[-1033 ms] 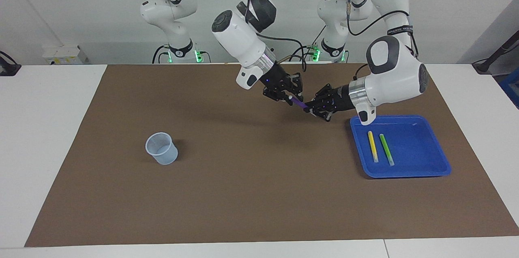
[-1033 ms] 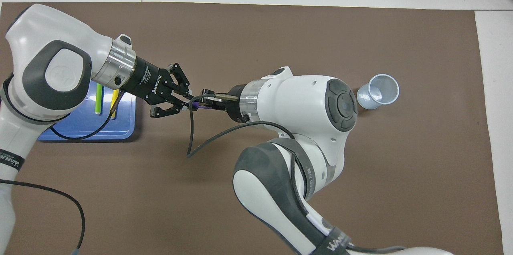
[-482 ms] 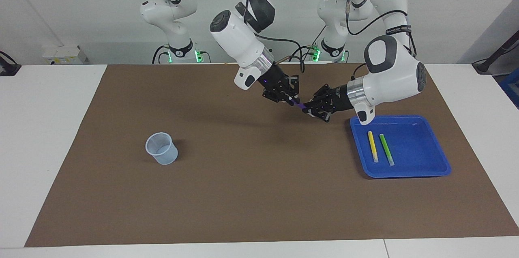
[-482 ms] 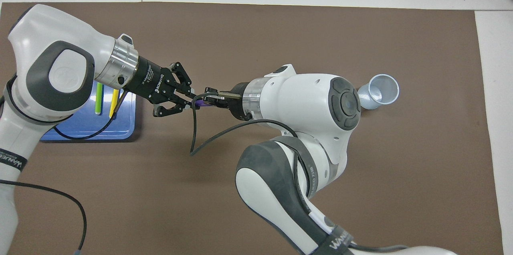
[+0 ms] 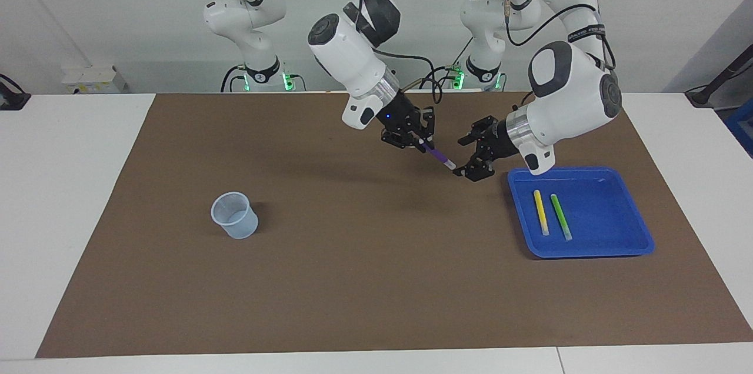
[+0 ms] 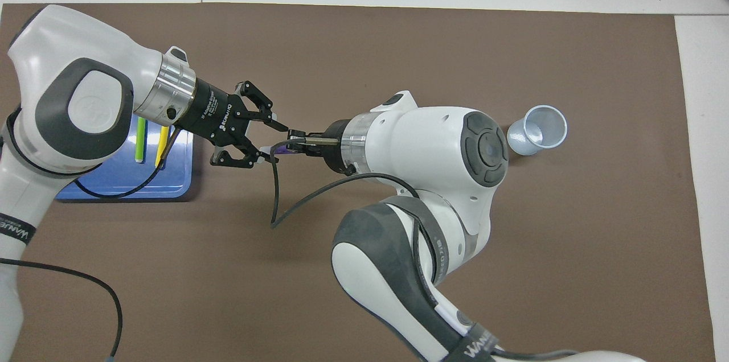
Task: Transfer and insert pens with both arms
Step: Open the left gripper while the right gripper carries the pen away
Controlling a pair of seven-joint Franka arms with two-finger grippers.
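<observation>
The facing camera sits high across the counter (image 5: pixel 59 186), looking back at both robot bases and taking in the whole brown mat (image 5: pixel 353 291). The overhead camera looks steeply down from the robots' end, seemingly closer. The 2 views share the mat, turned half a turn apart.

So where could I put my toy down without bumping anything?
Best is the bare mat between the cup and the tray. It is crowded beside the tray, where the open left gripper and the right gripper holding the purple pen meet.
</observation>
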